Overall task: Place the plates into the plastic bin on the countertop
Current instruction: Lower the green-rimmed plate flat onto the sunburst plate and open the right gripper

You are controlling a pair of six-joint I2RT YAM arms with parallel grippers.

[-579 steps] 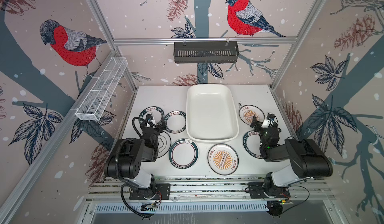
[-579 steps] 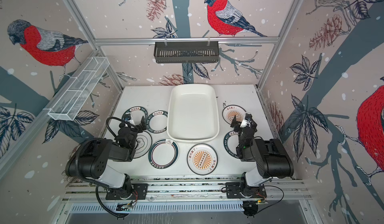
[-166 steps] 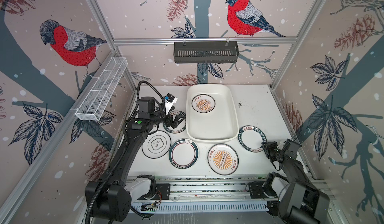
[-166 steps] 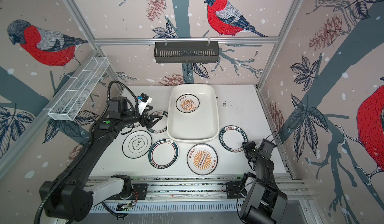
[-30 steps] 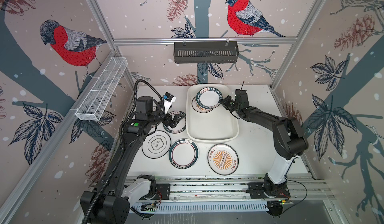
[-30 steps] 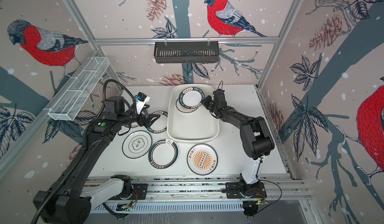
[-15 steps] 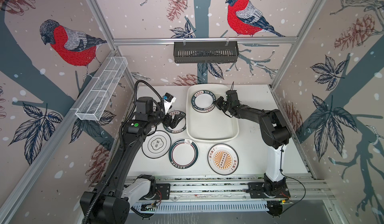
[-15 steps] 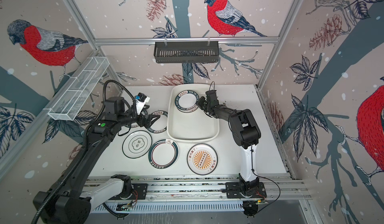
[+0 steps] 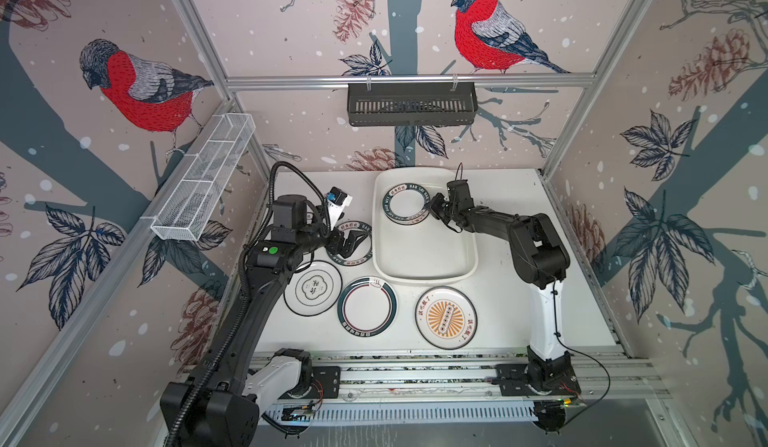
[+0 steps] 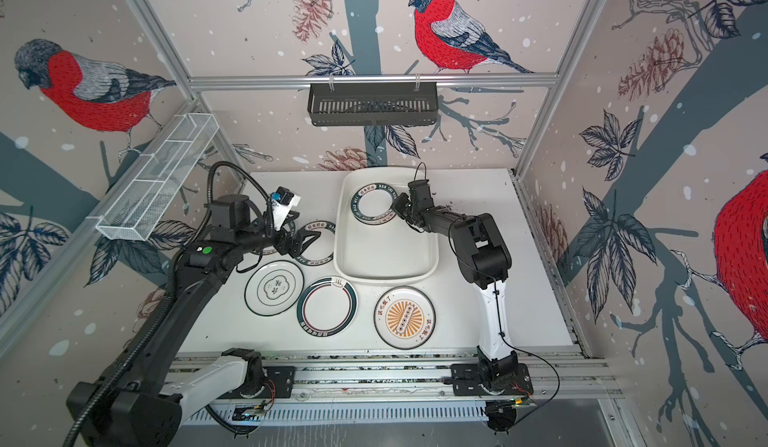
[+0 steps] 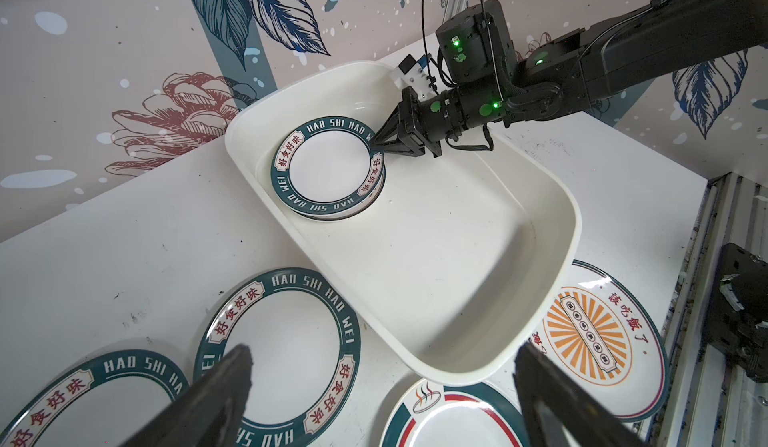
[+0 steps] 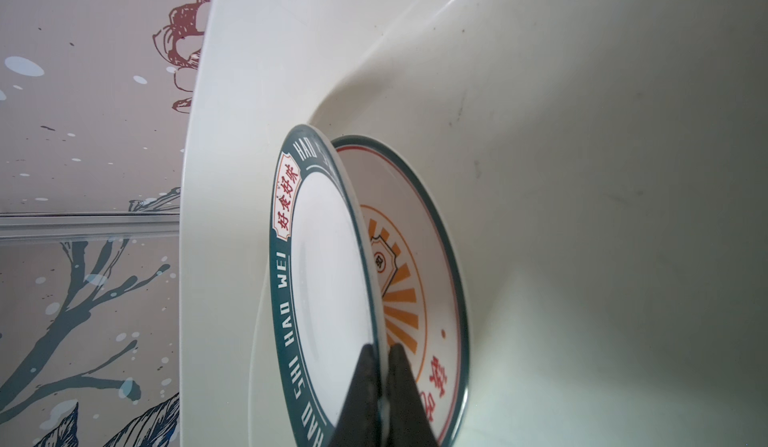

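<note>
While right claw (image 12: 381, 349) nips its rim — lettered plate (image 9: 406, 205) tilts in bin (image 9: 424, 254).

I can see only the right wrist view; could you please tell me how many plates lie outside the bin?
Observer: Five on the countertop: two lettered plates, a flower-outline plate, a green-ringed plate and a sunburst plate.
Operator: And the left gripper?
Observer: The left gripper hangs open over one lettered plate beside the plastic bin.
Operator: Where in the bin am I?
Observer: The held plate is at its far end, near the back wall.
</note>
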